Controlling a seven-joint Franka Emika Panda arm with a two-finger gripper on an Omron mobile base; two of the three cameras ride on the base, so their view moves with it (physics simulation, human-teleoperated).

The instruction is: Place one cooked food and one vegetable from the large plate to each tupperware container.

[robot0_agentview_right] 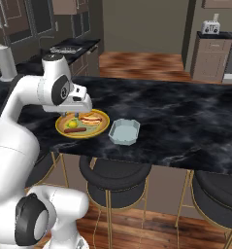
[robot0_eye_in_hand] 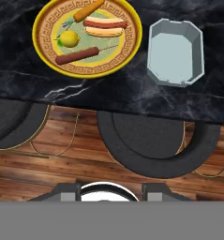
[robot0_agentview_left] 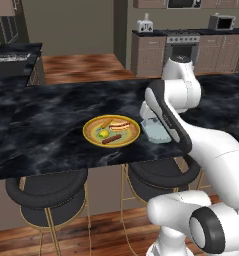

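Task looks unstarted: large plate (robot0_eye_in_hand: 45,58) sits on the dark marble counter (robot0_agentview_left: 51,107) near its near edge, all food on it, and the one tupperware container (robot0_eye_in_hand: 175,51) in sight, just right of the plate and apart from it, is empty. Task speaks of containers in the plural; a second one cannot be made out. Count on the plate: one hot dog in a bun (robot0_eye_in_hand: 104,26), one brown sausage (robot0_eye_in_hand: 77,56), one carrot (robot0_eye_in_hand: 87,10), one yellow round item (robot0_eye_in_hand: 70,39) resting on something green, kind unclear. Four foods, so two cooked, two vegetable by my reading. Every transfer remains to be done. Gripper (robot0_agentview_right: 83,108) hangs above the counter's near edge beside the plate, pointing down, nothing between the fingers as far as the views show; whether the jaws stand wide or narrow I cannot tell, the tips being barely visible. Three round dark bar stools (robot0_eye_in_hand: 155,145) stand under the counter edge.
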